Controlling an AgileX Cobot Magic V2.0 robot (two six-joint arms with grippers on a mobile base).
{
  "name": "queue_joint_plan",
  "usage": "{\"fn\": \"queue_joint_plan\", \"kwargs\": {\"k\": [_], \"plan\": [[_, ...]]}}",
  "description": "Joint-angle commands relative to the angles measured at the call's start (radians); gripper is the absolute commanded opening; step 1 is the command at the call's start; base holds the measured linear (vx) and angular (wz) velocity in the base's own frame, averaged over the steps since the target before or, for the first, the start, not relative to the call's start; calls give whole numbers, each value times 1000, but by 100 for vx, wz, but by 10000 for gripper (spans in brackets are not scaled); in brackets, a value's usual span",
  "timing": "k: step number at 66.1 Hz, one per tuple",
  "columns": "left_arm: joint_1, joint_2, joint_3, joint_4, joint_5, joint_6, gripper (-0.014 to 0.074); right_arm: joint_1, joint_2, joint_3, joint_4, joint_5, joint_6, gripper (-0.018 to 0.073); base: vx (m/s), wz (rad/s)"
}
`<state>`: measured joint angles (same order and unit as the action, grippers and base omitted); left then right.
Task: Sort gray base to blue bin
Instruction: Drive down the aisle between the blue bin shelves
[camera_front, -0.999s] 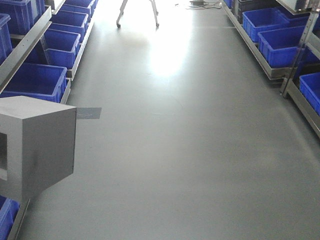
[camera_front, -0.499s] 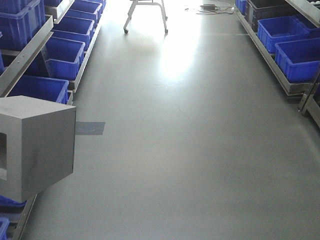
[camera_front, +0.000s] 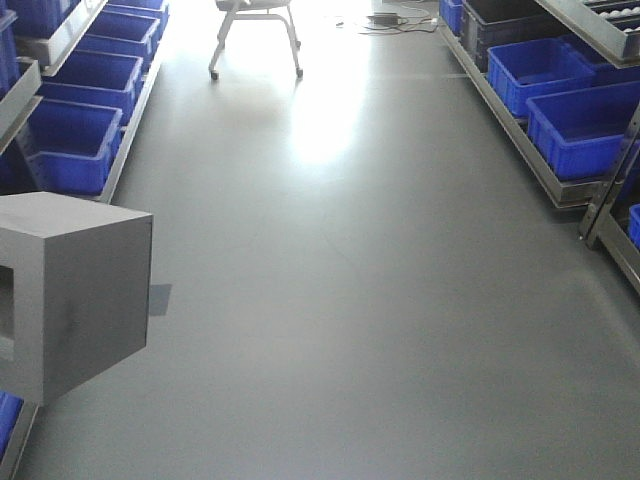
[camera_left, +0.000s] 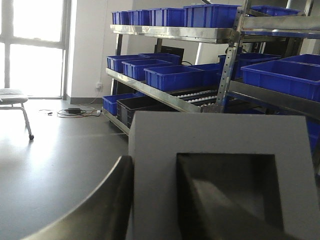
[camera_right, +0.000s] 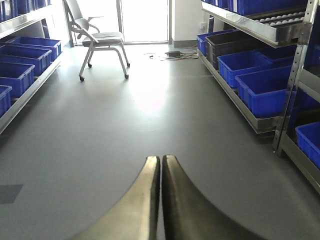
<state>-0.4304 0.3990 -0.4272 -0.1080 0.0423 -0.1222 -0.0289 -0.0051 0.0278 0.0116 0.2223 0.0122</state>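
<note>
The left gripper (camera_left: 153, 167) is clamping the gray block (camera_left: 220, 132), with one finger pressing its outer side and the other sitting inside the square recess. The right gripper (camera_right: 161, 161) is pressing its fingers together on nothing. The block is hanging at the front view's left edge, over the gray floor (camera_front: 380, 300), with blue bins (camera_front: 580, 125) lining the shelves (camera_left: 165, 32) on both sides.

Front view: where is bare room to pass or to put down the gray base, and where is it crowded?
Free: the broad floor aisle between the left blue bins and the right blue bins, beside and beyond the gray base. Crowded: both bin rows, and the far end with the chair and cables.
</note>
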Motion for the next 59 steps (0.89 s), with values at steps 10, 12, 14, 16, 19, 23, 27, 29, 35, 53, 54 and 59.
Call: {"fn": "queue_joint_plan", "kwargs": {"k": [10, 12, 14, 16, 19, 23, 27, 29, 35, 53, 54, 59], "plan": [[-5, 5, -31, -5, -111, -4, -6, -3, 18, 2, -5, -72, -12, -5, 38, -16], [-5, 5, -31, -5, -111, -4, -6, -3, 18, 2, -5, -72, -12, -5, 37, -12], [-5, 5, -31, -5, -111, -4, -6, -3, 18, 2, -5, -72, -12, -5, 38, -10], [-5, 5, -31, -5, -111, -4, -6, -3, 18, 2, -5, -72, -12, -5, 38, -9], [-5, 5, -31, -5, -111, -4, -6, -3, 18, 2, -5, -72, -12, -5, 38, -7], [-5, 5, -31, -5, -111, -4, -6, -3, 18, 2, -5, -72, -12, -5, 39, -4], [-5, 5, -31, -5, -111, -4, -6, -3, 18, 2, -5, -72, -12, -5, 39, -2], [-5, 5, -31, -5, -111, -4, -6, -3, 18, 2, -5, -72, -12, -5, 38, -1], [-5, 5, -31, -5, -111, -4, -6, -3, 18, 2, -5, -72, -12, -5, 38, 0], [-5, 5, -31, -5, -111, -4, -6, -3, 18, 2, -5, -72, -12, -5, 35, 2], [-5, 5, -31, -5, -111, -4, -6, -3, 18, 2, -5, -72, -12, -5, 33, 6], [-5, 5, -31, -5, -111, -4, -6, -3, 18, 2, -5, -72, -12, -5, 33, 8]]}}
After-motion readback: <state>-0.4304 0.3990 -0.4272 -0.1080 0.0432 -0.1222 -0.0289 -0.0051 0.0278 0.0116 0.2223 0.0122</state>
